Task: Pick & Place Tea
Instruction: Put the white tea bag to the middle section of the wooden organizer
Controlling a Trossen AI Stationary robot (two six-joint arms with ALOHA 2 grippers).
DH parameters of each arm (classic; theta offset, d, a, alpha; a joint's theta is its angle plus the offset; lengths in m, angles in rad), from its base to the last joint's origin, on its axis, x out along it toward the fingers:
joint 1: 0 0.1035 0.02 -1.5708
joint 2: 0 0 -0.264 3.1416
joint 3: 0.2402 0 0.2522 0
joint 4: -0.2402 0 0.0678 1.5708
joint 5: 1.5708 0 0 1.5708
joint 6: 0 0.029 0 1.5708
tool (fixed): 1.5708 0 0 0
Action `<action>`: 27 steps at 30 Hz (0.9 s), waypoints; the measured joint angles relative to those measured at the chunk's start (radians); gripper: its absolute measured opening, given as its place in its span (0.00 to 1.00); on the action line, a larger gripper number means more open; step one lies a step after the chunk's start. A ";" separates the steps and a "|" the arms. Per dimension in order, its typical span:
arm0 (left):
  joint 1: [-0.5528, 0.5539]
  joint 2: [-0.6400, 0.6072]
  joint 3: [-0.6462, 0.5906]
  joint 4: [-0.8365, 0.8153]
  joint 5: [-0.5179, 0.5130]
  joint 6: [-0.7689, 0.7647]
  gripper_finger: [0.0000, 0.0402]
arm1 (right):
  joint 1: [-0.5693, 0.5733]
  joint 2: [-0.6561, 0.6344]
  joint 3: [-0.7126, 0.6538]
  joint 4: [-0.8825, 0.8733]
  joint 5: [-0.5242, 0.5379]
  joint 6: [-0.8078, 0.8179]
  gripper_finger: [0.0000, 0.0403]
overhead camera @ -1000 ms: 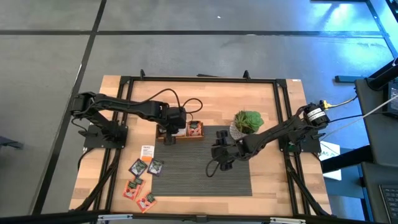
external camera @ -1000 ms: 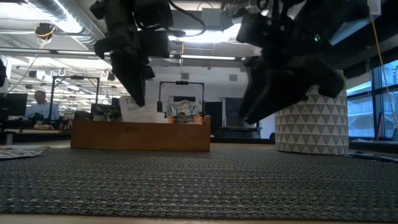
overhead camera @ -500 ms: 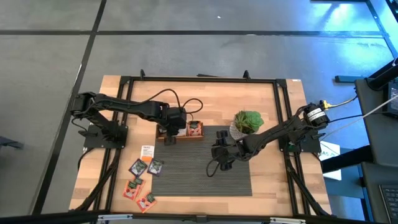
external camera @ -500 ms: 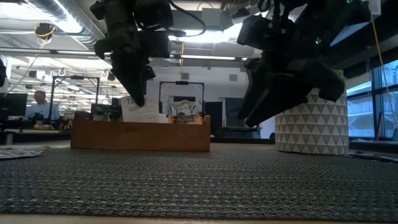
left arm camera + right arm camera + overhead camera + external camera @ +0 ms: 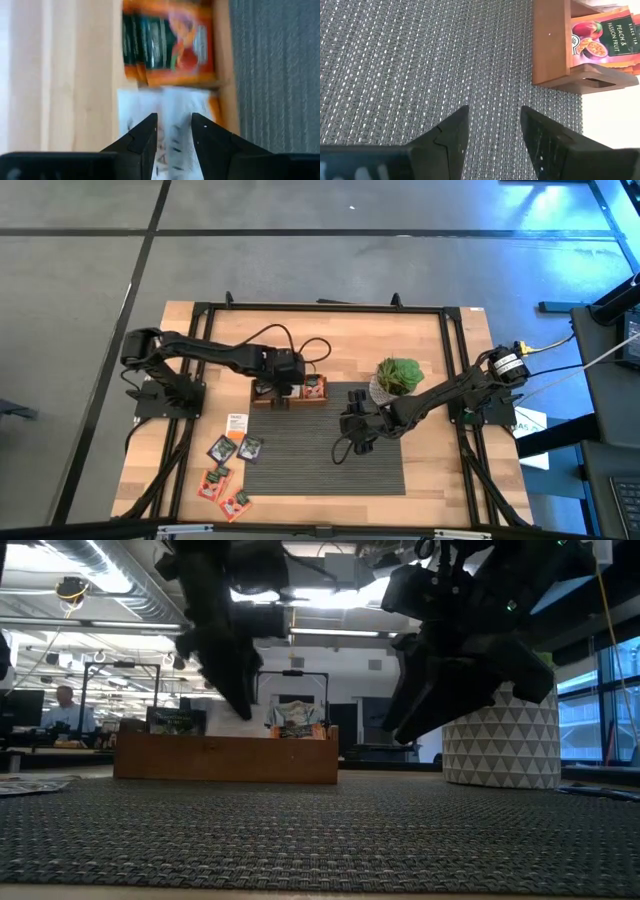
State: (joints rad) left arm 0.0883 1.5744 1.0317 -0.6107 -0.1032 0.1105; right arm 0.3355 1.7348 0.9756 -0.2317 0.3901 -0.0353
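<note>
The wooden tray (image 5: 290, 400) stands at the far edge of the grey mat (image 5: 320, 450). My left gripper (image 5: 280, 392) hovers over the tray, open. In the left wrist view its fingers (image 5: 145, 140) stand apart above a white tea sachet (image 5: 170, 102), which sits in a tray compartment beside orange sachets (image 5: 170, 45). Whether the fingers touch the sachet, I cannot tell. Several more tea sachets (image 5: 228, 465) lie flat on the bare wood at the near left. My right gripper (image 5: 355, 440) hangs open over the mat (image 5: 420, 60), with nothing between its fingers.
A potted green plant (image 5: 398, 377) in a white patterned pot (image 5: 500, 735) stands right of the tray, close to my right arm. The tray's end with an orange peach sachet (image 5: 602, 40) shows in the right wrist view. Black frame rails (image 5: 460, 360) border the table.
My left gripper has swung a little toward the table's right edge over the tray. The white sachet that stuck up above the tray's wall beneath it in the low view still shows there.
</note>
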 joint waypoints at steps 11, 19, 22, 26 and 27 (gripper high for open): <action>-0.003 0.035 -0.002 -0.021 0.017 0.007 0.28 | 0.000 0.000 -0.001 0.012 0.007 -0.026 0.44; -0.001 -0.010 0.034 -0.063 -0.008 0.007 0.28 | -0.010 0.000 -0.001 0.022 0.008 -0.031 0.44; -0.001 -0.010 0.049 -0.093 -0.008 0.007 0.28 | -0.012 0.000 -0.001 0.027 0.009 -0.029 0.44; -0.009 -0.015 0.071 -0.140 -0.002 -0.026 0.28 | -0.015 0.000 -0.001 0.026 0.008 -0.024 0.44; -0.012 -0.017 0.071 -0.156 0.007 -0.037 0.28 | -0.015 0.000 -0.001 0.023 0.008 -0.022 0.44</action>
State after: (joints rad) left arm 0.0759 1.5578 1.1027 -0.7667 -0.0960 0.0739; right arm 0.3206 1.7348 0.9749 -0.2088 0.3985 -0.0570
